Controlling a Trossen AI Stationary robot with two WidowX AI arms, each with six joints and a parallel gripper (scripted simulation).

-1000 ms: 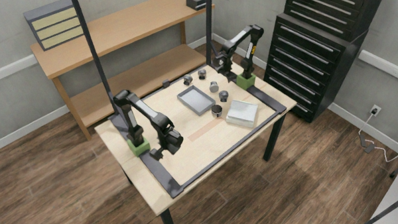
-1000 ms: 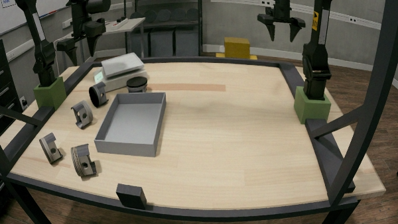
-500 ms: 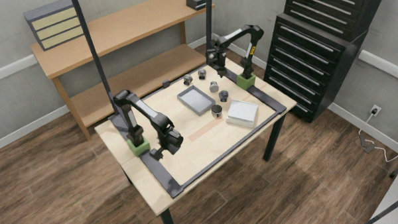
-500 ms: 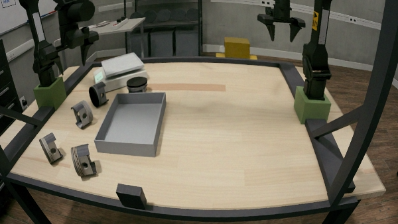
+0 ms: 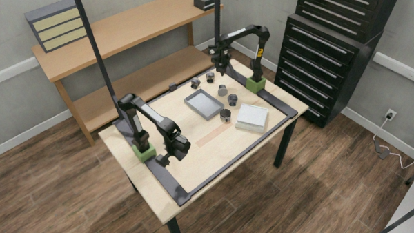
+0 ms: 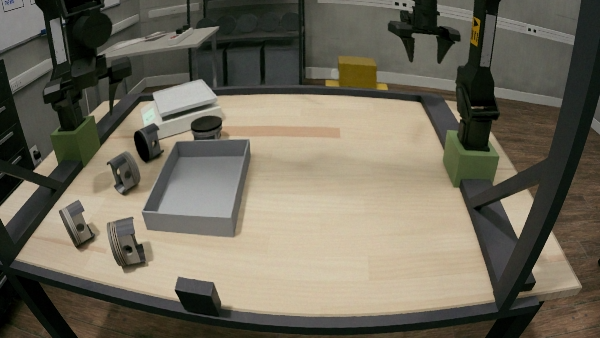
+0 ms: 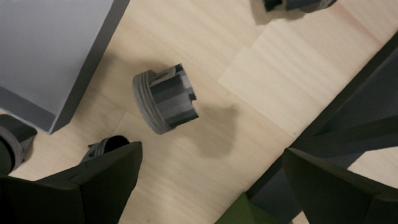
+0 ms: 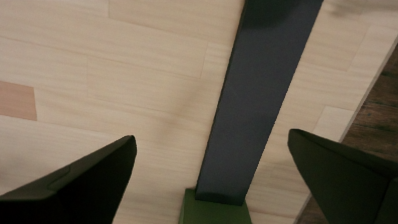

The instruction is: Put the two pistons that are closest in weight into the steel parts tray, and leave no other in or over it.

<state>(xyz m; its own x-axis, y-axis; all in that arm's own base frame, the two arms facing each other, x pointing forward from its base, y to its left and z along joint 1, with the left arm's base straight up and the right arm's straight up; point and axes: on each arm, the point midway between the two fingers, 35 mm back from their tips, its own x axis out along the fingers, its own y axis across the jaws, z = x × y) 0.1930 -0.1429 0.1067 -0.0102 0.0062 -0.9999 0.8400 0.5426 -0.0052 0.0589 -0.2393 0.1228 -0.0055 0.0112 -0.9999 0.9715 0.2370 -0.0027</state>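
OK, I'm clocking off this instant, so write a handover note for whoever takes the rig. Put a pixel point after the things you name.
Left tool (image 5: 217,63) (image 6: 86,100) (image 7: 213,149): open, holding nothing, above the table.
Right tool (image 5: 172,156) (image 6: 425,61) (image 8: 212,135): open, holding nothing, raised.
Pistons (image 5: 225,115) (image 6: 126,242) (image 7: 165,100): all five on the table, outside the tray (image 5: 214,115) (image 6: 190,225) (image 7: 95,55). The scale (image 5: 252,117) (image 6: 185,97) bears none.
Done: no piston in the tray; whether any were weighed, I can't tell.
Left: establish the closest-weight pair, put only those in.

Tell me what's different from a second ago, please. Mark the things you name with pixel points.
The left gripper (image 5: 217,63) (image 6: 87,104) (image 7: 213,152) has swung toward the wooden shelving side in the top view and turned. Nothing was grasped or released. The right gripper (image 5: 172,160) (image 6: 425,61) (image 8: 211,139), five pistons (image 5: 222,90) (image 6: 120,242) (image 7: 172,100), tray (image 5: 196,112) (image 6: 190,224) (image 7: 93,56) and scale (image 5: 252,116) (image 6: 185,98) look unchanged.
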